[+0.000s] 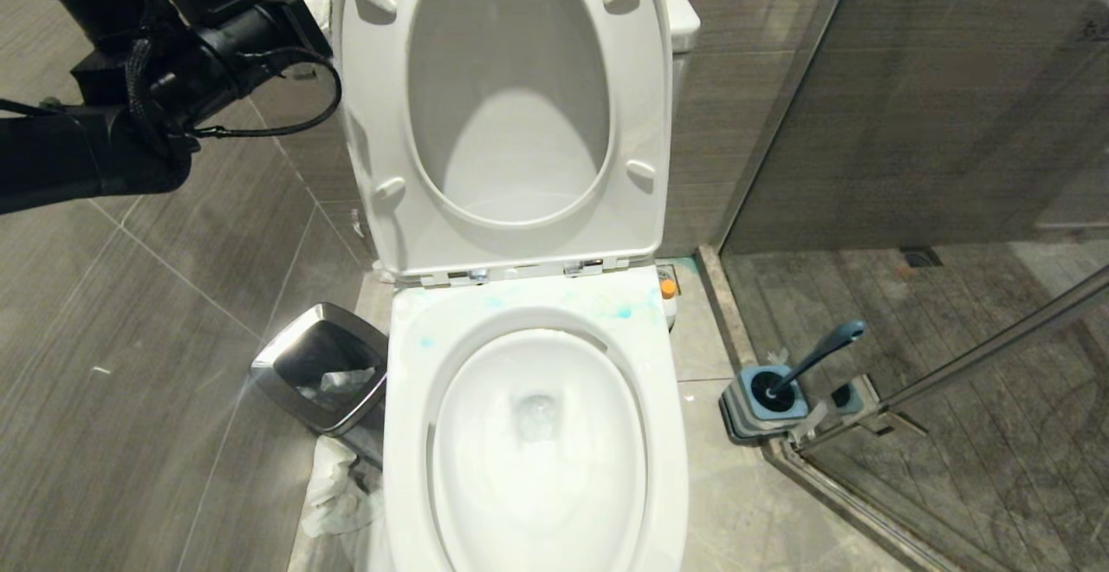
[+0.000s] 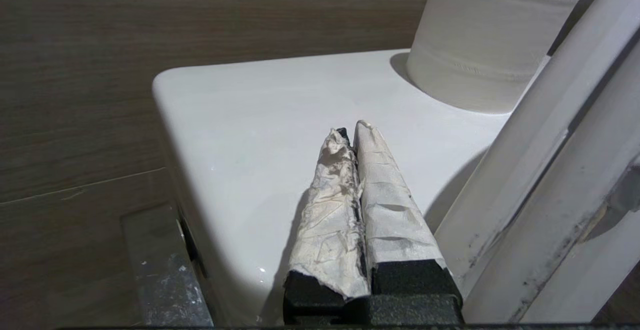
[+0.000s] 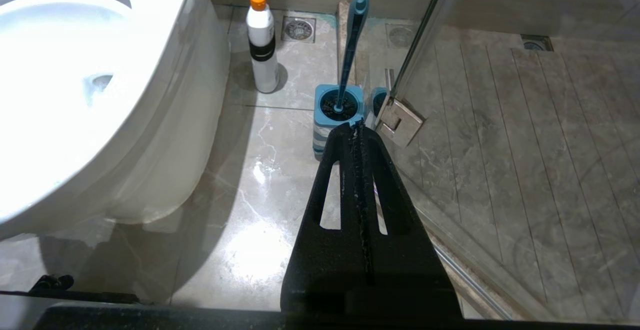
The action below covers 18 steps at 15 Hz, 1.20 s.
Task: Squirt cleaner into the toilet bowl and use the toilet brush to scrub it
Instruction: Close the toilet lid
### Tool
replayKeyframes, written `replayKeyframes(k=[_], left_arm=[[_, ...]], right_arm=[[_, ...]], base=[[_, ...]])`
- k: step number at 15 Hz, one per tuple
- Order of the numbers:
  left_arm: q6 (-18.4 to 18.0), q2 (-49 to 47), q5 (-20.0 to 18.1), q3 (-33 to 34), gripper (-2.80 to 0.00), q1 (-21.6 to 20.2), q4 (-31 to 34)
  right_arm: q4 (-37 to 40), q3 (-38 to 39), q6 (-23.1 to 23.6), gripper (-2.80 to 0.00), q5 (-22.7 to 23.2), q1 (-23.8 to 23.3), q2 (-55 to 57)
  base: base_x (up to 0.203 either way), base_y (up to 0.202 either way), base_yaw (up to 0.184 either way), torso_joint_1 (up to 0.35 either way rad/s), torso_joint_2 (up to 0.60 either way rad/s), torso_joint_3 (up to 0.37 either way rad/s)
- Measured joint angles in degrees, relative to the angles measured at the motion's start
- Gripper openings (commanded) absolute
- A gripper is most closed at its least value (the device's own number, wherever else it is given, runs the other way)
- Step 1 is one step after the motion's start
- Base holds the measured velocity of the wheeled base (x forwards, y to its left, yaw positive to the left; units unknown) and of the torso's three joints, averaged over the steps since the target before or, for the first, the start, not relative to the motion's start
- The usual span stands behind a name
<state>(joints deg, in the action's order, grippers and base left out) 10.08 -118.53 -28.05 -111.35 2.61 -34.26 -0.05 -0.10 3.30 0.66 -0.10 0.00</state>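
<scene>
Left tool: the left tool [image 2: 356, 132] is pressed shut with nothing in it. Its tips are wrapped in white paper. It hovers over the flat white tank top [image 2: 260, 120], near a paper roll [image 2: 490, 35].
Right tool: the right tool [image 3: 356, 126] is shut too and holds nothing. It is held high above the floor, pointing at the brush.
Cleaner: the bottle [image 3: 263, 45] stands on the floor beside the toilet bowl [image 1: 537, 433], near the back wall.
Brush: the toilet brush [image 1: 810, 362] sits in its blue holder [image 3: 337, 107], next to the glass door hinge.
Bowl: the seat and lid are up. Blue-green marks show on the rim.
What could go wrong: the left tool is close to the paper roll and the raised lid, so a swing could knock the roll off or bump the lid. A reach for the brush could hit the glass door.
What only one view shows: only the right wrist view shows the whole bottle. The head view shows just its orange cap and part of its white body. Only the left wrist view shows the paper roll.
</scene>
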Motion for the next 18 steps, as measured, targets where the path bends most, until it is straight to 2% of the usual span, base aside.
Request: replayKeyframes(k=[3,5,7,10,13,16,18], left_arm=[[-0.6,-0.6,0.0,0.2,-2.8,0.2,0.1],[0.6,-0.7,-0.6,0.5,-2.8,0.3,0.7],[4.4,-0.4,-2.9,0.9,-2.8,0.3,1.0],[12.1,0.8,-7.1,3.4,-2.8,0.2,1.0],[15.8,3.0,-12.6,8.4,-2.8,0.1,0.9],[16.3,6.3,-17.6,16.2,-2.8,0.1,1.0],[16.3,9.6,-18.6,23.4,-2.8,0.0,1.3]], right_arm=[[0.0,0.0,0.0,-2.8,0.0,0.0,0.0],[0.0,0.0,0.0,-2.8,0.0,0.0,0.0],[0.0,0.0,0.0,-2.8,0.0,0.0,0.0],[0.0,0.0,0.0,-2.8,0.0,0.0,0.0],[0.0,0.0,0.0,-2.8,0.0,0.0,0.0],[0.0,0.0,0.0,-2.8,0.0,0.0,0.0],[0.0,0.0,0.0,-2.8,0.0,0.0,0.0]], base=[[0.0,0.0,0.0,0.0,0.0,0.0],[0.0,0.0,0.0,0.0,0.0,0.0],[0.0,0.0,0.0,0.0,0.0,0.0],[0.0,0.0,0.0,0.0,0.0,0.0],[0.0,0.0,0.0,0.0,0.0,0.0],[0.0,0.0,0.0,0.0,0.0,0.0],[0.0,0.0,0.0,0.0,0.0,0.0]])
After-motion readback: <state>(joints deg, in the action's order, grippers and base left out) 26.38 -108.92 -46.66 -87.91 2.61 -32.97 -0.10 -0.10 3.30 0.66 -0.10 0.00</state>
